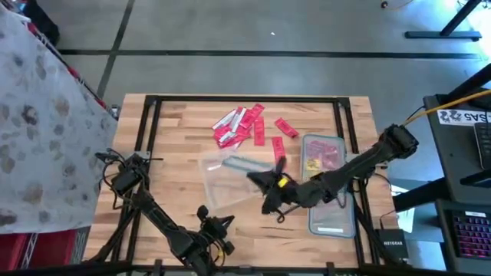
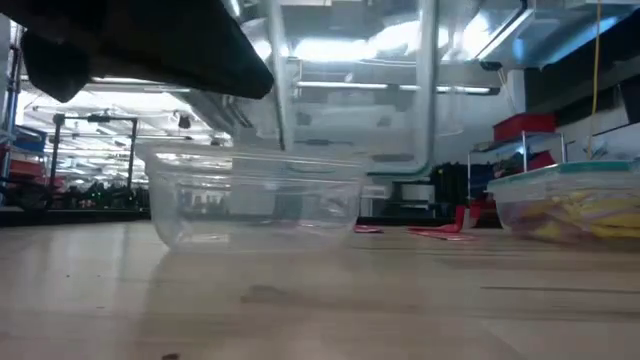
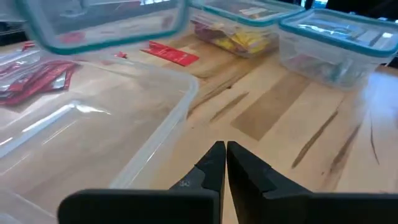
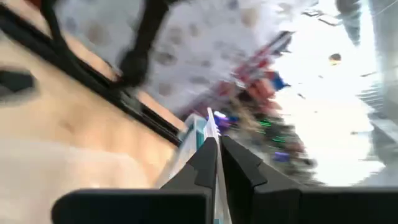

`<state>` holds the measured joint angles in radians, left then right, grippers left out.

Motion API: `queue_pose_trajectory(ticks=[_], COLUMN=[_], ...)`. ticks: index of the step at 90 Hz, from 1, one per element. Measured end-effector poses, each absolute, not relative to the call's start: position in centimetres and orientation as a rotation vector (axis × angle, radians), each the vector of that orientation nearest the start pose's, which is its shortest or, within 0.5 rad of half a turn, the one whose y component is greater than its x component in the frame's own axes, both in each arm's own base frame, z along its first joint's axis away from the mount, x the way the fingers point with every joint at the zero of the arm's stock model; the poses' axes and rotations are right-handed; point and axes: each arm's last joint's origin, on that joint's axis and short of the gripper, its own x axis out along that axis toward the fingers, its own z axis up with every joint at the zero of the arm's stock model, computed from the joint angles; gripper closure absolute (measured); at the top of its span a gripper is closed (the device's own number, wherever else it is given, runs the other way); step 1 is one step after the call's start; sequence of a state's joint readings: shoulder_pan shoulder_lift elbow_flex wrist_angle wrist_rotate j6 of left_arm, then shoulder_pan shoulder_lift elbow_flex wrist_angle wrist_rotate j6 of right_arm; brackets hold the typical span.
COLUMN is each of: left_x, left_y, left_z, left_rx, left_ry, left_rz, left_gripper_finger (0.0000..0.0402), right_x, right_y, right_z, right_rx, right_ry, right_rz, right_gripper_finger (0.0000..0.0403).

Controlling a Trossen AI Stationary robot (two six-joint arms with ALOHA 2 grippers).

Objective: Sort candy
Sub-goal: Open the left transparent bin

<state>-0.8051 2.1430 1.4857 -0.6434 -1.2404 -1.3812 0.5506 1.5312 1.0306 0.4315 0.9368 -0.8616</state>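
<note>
Left gripper [image 1: 217, 228]: near counter edge, jaws closed, empty.
Right gripper [image 1: 258, 178]: mid-counter, jaws pinched on thin teal-rimmed clear lid [image 4: 202, 134], held over open clear rectangular plastic tub [image 1: 222, 180].
Lidded clear tubs [image 1: 331, 221]: right side of wooden counter [image 1: 173, 126]; farther one holds yellow and pink candy [image 1: 320, 159].
Loose red wrapped candy [image 1: 242, 125]: far side, scattered.

black jointed arms [image 1: 360, 162] — yellow band, cables

right wrist view smeared, thin teal-edged piece [image 4: 208, 134] in right claw [image 4: 217, 146] unidentifiable
</note>
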Motion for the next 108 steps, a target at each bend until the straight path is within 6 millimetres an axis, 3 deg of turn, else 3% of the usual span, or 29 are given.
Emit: queue_pose_trajectory(ticks=[19,37,64,75,90,108], left_x=[30.7,30.7,30.7,30.7,30.7,30.7], left_y=[-27.9,-27.9,-27.9,-27.9,-27.9,-27.9], left_z=[14.9,14.9,14.9,14.9,15.0,15.0], left_rx=[-0.180,-0.179,-0.171,-0.163,-0.153,-0.155], left_ry=[0.280,0.280,0.278,0.280,0.283,0.283], left_rz=[0.681,0.681,0.682,0.680,0.679,0.679], left_gripper_finger=[0.0401,0.0401,0.0402,0.0402,0.0402,0.0402], right_x=[25.5,21.5,16.6,14.7,14.3,15.6], right_y=[16.7,16.7,12.3,10.4,10.1,11.5], right_z=[30.6,31.4,34.2,34.3,32.8,28.9], right_rx=[-1.202,-1.321,-1.394,-1.488,-1.614,-1.619], right_ry=[0.453,0.528,0.575,0.620,0.681,0.730], right_rz=[-0.483,-0.537,-0.585,-0.562,-0.513,-0.357], right_gripper_finger=[0.0402,0.0402,0.0402,0.0402,0.0403,0.0403])
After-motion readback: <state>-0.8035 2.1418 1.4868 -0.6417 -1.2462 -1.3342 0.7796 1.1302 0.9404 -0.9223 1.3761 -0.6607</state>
